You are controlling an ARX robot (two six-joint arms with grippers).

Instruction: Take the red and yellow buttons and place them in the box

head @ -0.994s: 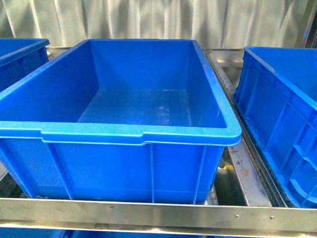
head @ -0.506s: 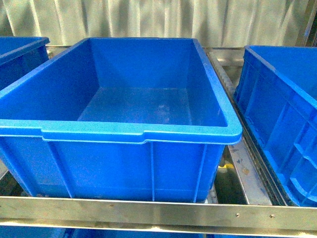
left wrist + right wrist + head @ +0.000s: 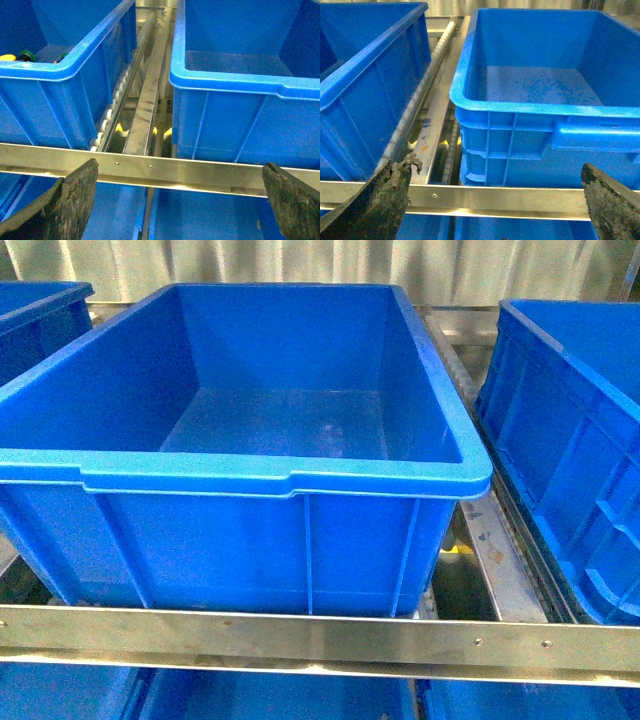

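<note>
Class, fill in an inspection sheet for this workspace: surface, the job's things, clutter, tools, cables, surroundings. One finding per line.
Surface: steel rack rail; roller track between the bins.
Job's things: yellow button lies in the left bin; red buttons not seen; centre bin, probably the box, shows no buttons on its visible floor.
Clutter: green-capped switches beside the yellow button; small yellow items under the track, unclear.
Tools: left tool open, holding nothing; right tool open, holding nothing.
Cables: nothing seen.
Surroundings: right bin; lower blue bins; pale ribbed backdrop.
</note>
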